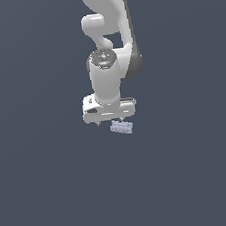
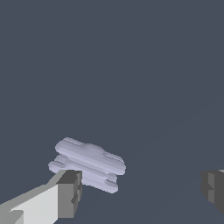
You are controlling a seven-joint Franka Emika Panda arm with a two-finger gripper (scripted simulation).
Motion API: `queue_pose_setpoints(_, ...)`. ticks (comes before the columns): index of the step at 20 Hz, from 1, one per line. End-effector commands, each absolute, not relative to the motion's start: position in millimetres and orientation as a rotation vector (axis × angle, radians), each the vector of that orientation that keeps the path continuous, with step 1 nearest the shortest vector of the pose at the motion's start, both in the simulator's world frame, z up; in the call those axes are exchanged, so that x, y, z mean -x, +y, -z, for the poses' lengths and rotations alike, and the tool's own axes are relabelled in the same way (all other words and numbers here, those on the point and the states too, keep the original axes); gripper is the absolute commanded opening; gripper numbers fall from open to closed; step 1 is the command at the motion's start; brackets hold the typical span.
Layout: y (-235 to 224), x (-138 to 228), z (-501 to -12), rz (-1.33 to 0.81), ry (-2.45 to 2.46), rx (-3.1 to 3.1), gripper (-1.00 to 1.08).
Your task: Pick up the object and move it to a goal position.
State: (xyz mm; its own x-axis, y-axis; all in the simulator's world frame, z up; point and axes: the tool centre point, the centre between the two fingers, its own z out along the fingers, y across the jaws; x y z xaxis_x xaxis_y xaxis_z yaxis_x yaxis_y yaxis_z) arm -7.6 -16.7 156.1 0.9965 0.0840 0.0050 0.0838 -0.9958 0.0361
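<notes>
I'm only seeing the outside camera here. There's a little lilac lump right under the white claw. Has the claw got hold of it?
Observer: No. In the wrist view the claw is open, its two fingers spread wide, and nothing sits squeezed between them.
Operator: So where's the lump then?
Observer: The block lies close beside one finger, not centred in the gap; the other finger is far off it.
Operator: What does it look like close up?
Observer: It shows stacked ridges with rounded ends, like flat bars laid on one another, on plain dark ground.
</notes>
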Motion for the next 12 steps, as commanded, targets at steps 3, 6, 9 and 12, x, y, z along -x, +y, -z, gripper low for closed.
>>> queue_pose_setpoints(3,-14.2,10.1,-150.7,-0.005,0.243,-3.096,1.00)
queue_pose_setpoints(6,-11.9,12.4,-145.9,-0.002,0.344,-3.086,1.00)
queue_pose_setpoints(9,-9.0,15.2,-140.3,0.003,0.466,-3.071,1.00)
queue_pose_setpoints(12,-5.5,18.4,-134.0,0.007,0.604,-3.048,1.00)
